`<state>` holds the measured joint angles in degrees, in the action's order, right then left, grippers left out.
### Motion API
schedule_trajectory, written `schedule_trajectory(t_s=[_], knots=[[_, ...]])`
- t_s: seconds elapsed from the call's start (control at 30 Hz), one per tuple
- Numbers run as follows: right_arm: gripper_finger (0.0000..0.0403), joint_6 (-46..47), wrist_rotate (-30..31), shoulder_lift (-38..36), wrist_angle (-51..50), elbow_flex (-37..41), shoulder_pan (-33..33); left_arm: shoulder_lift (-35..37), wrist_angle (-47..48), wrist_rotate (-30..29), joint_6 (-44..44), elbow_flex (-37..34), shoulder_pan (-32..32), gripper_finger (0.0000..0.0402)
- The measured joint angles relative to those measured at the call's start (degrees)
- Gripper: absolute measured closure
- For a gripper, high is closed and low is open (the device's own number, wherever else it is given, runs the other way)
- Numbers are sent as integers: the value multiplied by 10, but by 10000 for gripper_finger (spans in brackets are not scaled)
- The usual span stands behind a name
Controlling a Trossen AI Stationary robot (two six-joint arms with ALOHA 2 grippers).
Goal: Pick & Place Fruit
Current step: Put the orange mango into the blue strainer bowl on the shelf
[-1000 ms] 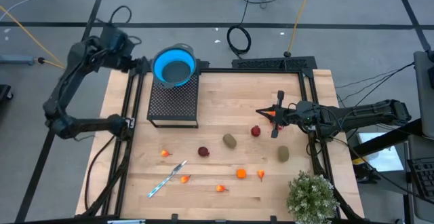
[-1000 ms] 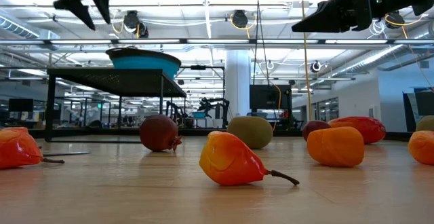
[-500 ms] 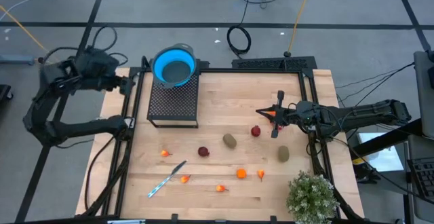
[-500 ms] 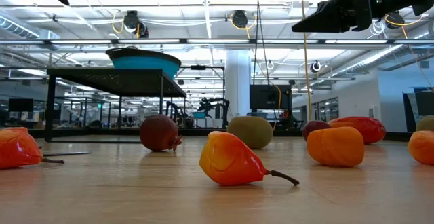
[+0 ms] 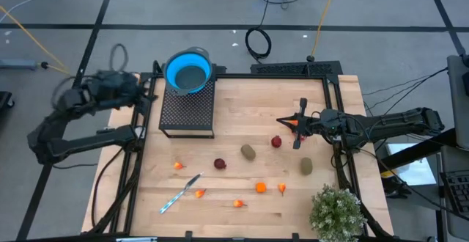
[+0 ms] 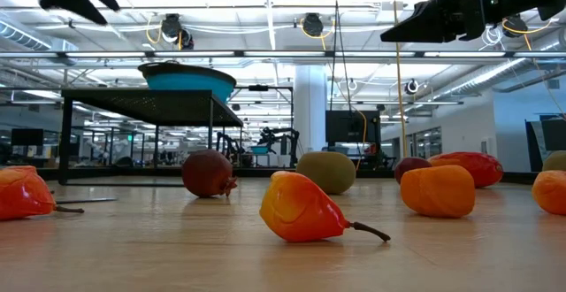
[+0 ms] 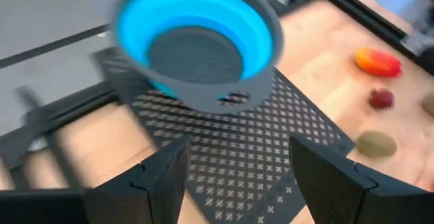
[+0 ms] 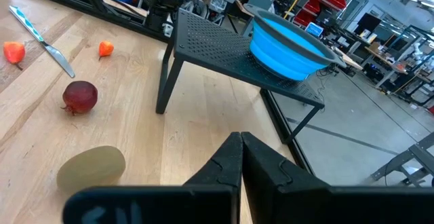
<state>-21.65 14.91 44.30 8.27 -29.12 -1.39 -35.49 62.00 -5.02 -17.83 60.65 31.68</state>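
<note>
Fruit (image 5: 248, 152) lies scattered on the tabletop (image 5: 242, 106), none in the bowl (image 5: 188, 70), which we see empty on its black rack (image 5: 187, 110). Our left gripper (image 7: 234, 176), fingers wide and holding nothing, has swung from beside the bowl along the tabletop's left edge and is now turning back toward the rack, so we judge no pick begun. Our right gripper (image 5: 280, 121) hangs unmoved above the red-orange piece (image 7: 377, 62), fingers pressed together, empty.
</note>
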Motion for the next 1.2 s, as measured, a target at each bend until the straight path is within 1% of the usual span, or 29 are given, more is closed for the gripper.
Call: schedule_trajectory(t_s=[0.13,0.23,0.4,0.53,0.67,0.77,0.83,1.0,1.2], knots=[[400,0,0,0,0,0,0,25,-107,16,29,-98,-23,151],[399,0,0,0,-1,0,0,43,-173,45,46,-147,-48,151],[399,0,0,0,-4,0,0,66,-249,115,64,-196,-108,151],[399,0,11,0,-4,0,0,72,-297,118,66,-225,-170,151],[399,31,80,0,-15,0,0,69,-361,84,64,-259,-242,151],[399,48,132,0,-41,0,1,59,-412,40,65,-284,-301,151],[399,65,153,0,-66,-5,1,50,-437,9,64,-295,-339,151],[399,142,153,5,-161,-56,23,13,-492,-63,62,-312,-427,151],[399,203,149,34,-271,-116,58,-45,-542,-83,70,-317,-496,151]])
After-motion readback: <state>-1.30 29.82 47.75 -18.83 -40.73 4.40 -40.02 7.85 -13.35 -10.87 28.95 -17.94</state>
